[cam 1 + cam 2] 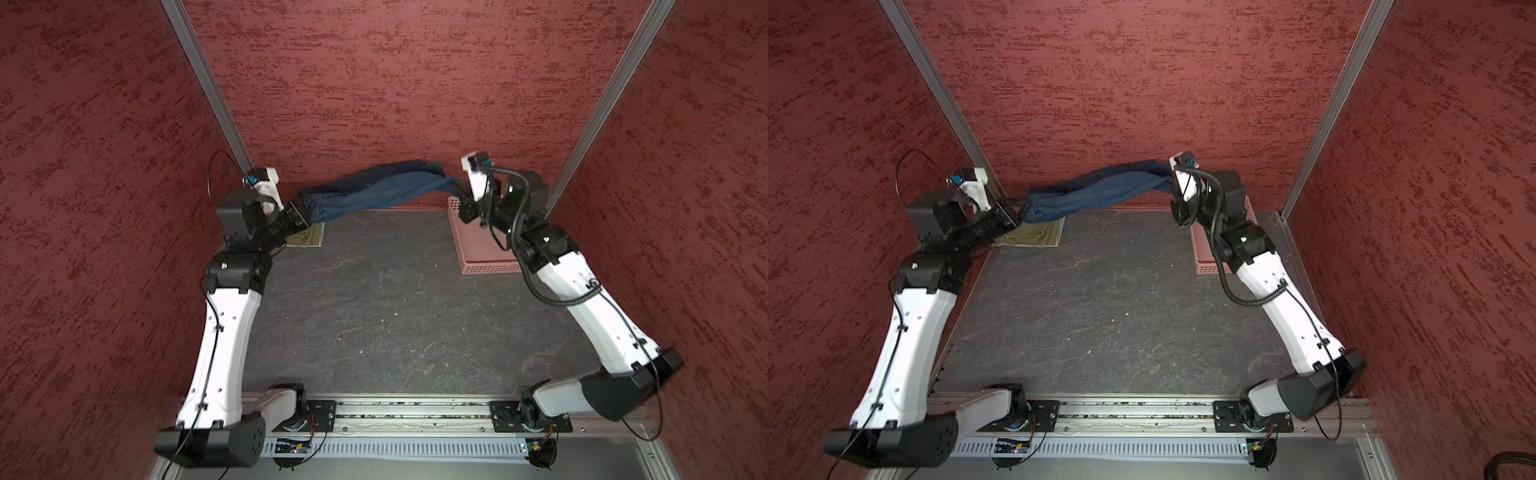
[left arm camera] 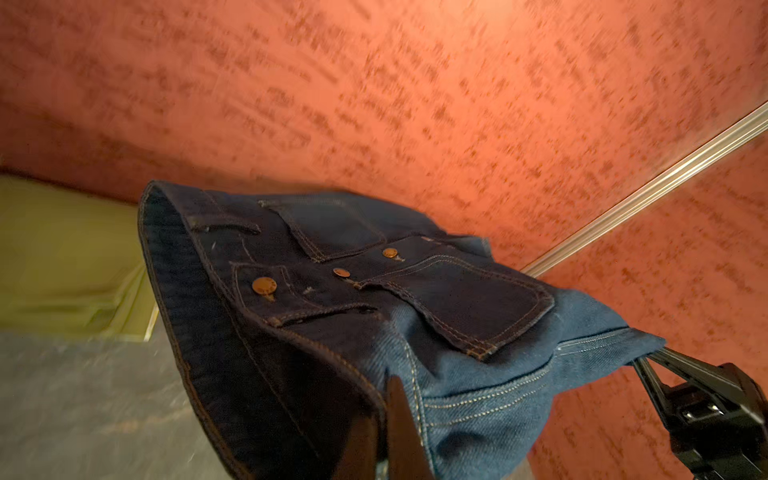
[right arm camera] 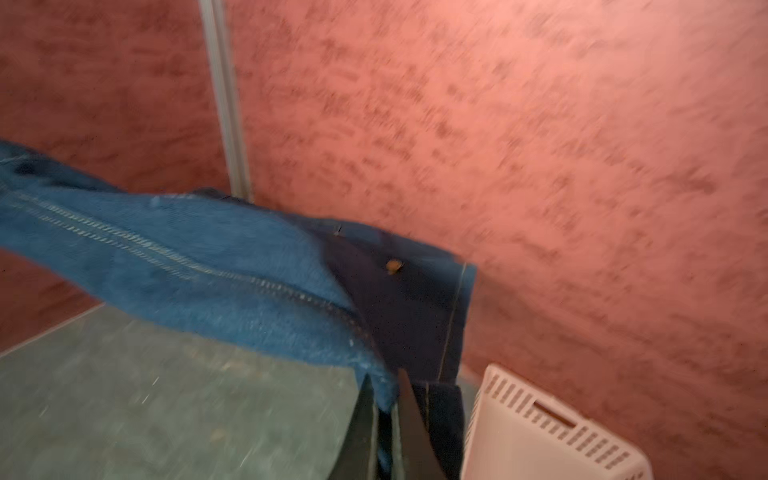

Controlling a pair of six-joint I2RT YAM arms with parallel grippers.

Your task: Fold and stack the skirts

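A dark blue denim skirt (image 1: 382, 193) (image 1: 1100, 193) hangs stretched in the air along the back wall, held at both ends. My left gripper (image 1: 305, 208) (image 1: 1017, 212) (image 2: 388, 386) is shut on its waistband end, where pockets and brass buttons (image 2: 264, 286) show. My right gripper (image 1: 461, 193) (image 1: 1173, 187) (image 3: 384, 382) is shut on the other end, higher up, over the basket. The denim (image 2: 374, 291) (image 3: 208, 270) sags a little between them. A folded olive-green skirt (image 1: 309, 240) (image 1: 1034, 239) (image 2: 62, 257) lies flat at the back left, just below the left gripper.
A pink perforated basket (image 1: 478, 253) (image 1: 1204, 257) (image 3: 540, 436) stands at the back right, under the right arm. Red textured walls close in the back and both sides, with aluminium posts (image 1: 208, 83) (image 1: 615, 83) at the rear corners. The table top (image 1: 374, 311) is dark grey.
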